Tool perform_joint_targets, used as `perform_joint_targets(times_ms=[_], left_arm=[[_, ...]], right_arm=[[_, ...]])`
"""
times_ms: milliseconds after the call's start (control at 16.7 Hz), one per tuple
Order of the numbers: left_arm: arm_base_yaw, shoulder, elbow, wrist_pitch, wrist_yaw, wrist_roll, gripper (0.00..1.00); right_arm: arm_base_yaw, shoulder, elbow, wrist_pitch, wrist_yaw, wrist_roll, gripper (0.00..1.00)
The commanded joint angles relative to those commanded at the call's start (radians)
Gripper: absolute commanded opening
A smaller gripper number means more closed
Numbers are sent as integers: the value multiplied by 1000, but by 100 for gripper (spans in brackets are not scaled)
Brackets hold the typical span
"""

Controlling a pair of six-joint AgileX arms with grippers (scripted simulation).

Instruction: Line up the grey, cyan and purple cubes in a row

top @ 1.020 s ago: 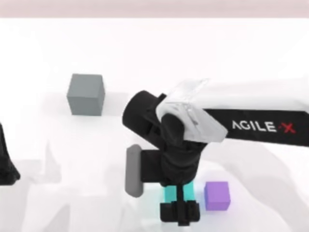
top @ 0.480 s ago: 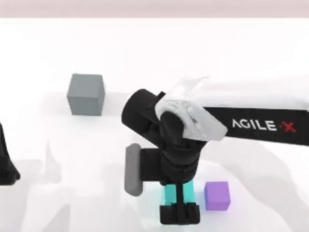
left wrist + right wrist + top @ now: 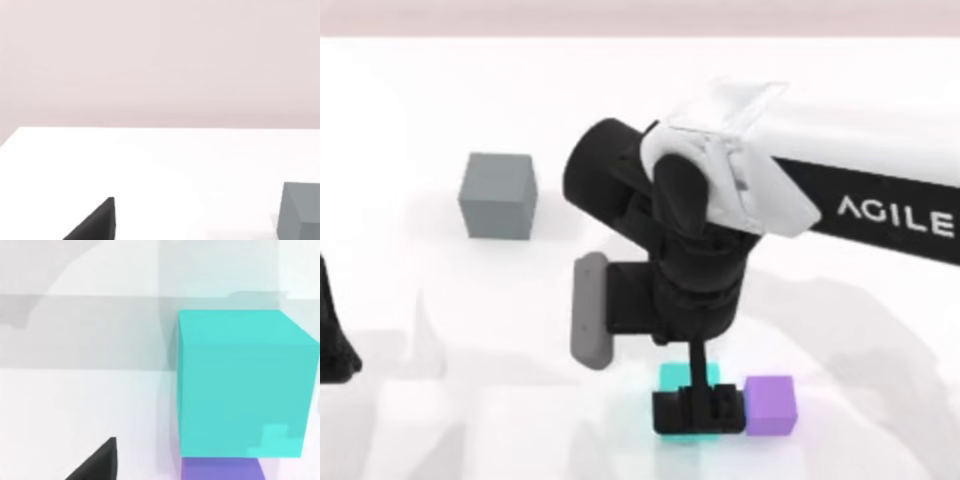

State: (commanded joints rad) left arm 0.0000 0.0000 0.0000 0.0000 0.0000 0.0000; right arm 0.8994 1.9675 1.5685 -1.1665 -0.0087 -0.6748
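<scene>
Top view | right gripper point(image 3: 695, 412) jaws over cyan cube point(image 3: 678, 377), grip unclear | purple cube point(image 3: 770, 404) beside

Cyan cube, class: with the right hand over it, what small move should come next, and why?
Probably lift the right hand straight up and clear. The cyan cube already sits beside the purple cube, while the grey cube stands apart toward the table's left, not yet in the row. Whether the hand is open cannot be told.
</scene>
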Motion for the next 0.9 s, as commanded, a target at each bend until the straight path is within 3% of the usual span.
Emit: perform_joint_targets(times_ms=[420, 900], left_arm=[[-14, 58, 55, -50, 7, -1, 100], [-108, 625, 535, -482, 29, -20, 100]], right_arm=[[-28, -40, -34, 36, -4, 15, 100], [-239, -489, -356, 320, -39, 152, 100]])
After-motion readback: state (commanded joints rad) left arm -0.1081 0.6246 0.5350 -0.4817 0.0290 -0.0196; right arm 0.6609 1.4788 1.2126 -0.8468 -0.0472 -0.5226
